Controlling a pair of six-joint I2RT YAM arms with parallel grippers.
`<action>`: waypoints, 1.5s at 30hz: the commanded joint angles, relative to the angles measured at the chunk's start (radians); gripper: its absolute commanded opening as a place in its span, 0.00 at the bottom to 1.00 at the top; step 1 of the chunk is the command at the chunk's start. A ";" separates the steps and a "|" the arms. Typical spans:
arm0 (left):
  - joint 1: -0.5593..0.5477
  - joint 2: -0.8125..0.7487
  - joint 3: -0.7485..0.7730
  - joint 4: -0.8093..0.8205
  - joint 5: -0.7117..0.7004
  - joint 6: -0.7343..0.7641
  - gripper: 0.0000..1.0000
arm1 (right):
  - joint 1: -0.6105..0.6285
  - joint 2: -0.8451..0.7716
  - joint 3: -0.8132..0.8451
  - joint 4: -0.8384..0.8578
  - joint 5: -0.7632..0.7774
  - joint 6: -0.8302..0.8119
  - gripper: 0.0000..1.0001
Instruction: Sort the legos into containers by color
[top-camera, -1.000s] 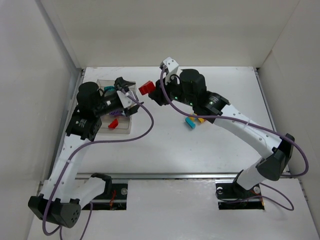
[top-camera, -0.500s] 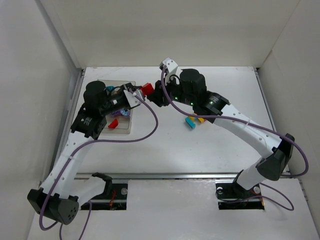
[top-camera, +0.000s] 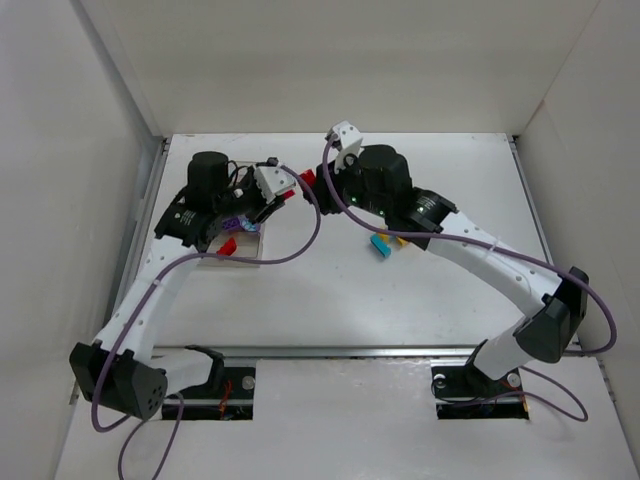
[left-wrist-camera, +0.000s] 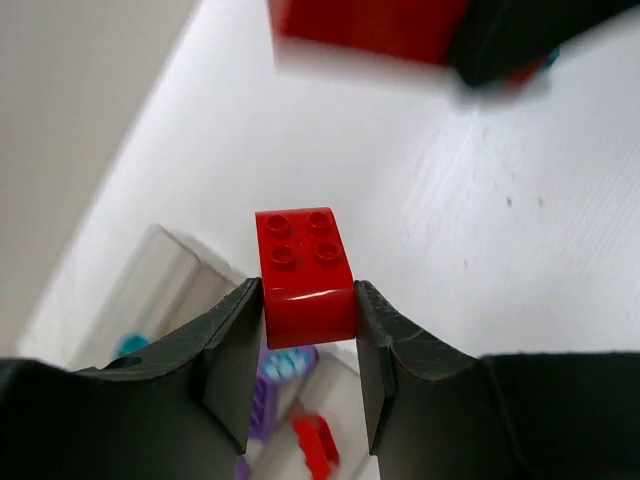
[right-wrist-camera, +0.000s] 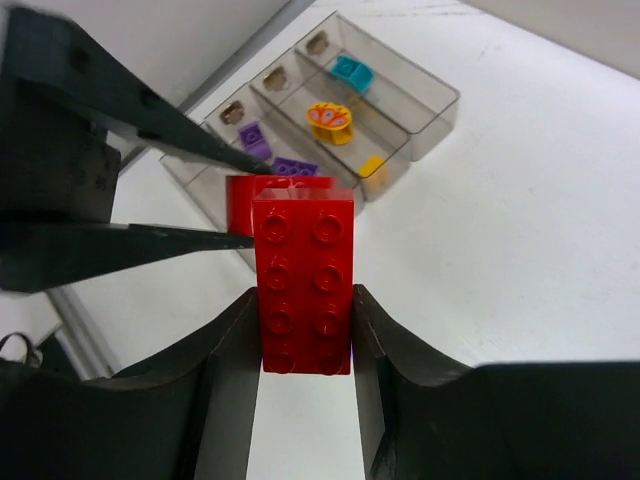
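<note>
My left gripper (left-wrist-camera: 305, 290) is shut on a small red four-stud lego (left-wrist-camera: 305, 265). My right gripper (right-wrist-camera: 303, 300) is shut on a long red eight-stud lego (right-wrist-camera: 303, 285). The two grippers meet tip to tip in the top view, left (top-camera: 288, 193) and right (top-camera: 310, 178), just right of the containers (top-camera: 240, 258). In the left wrist view the long red lego (left-wrist-camera: 370, 25) is blurred and stands apart from the small one. The containers (right-wrist-camera: 425, 100) hold teal (right-wrist-camera: 352, 72), yellow (right-wrist-camera: 332, 120), purple (right-wrist-camera: 255, 140) and red (left-wrist-camera: 318, 445) legos.
A teal lego (top-camera: 380, 245) and a yellow lego (top-camera: 401, 240) lie on the table under the right arm. The left arm covers most of the containers in the top view. White walls close in the table at the back and sides.
My left gripper was already beside the red legos held by my right gripper and has shut on the small one. The right gripper has barely moved.
</note>
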 joint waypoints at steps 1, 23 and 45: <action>0.046 0.016 -0.032 -0.186 -0.060 -0.024 0.00 | -0.036 -0.080 0.014 0.091 0.077 0.013 0.00; 0.438 0.243 -0.139 -0.339 -0.003 0.132 0.00 | -0.092 0.060 0.053 0.091 -0.058 -0.114 0.00; 0.438 0.256 0.100 -0.463 0.124 0.326 0.83 | -0.112 0.003 -0.030 0.091 -0.415 -0.511 0.00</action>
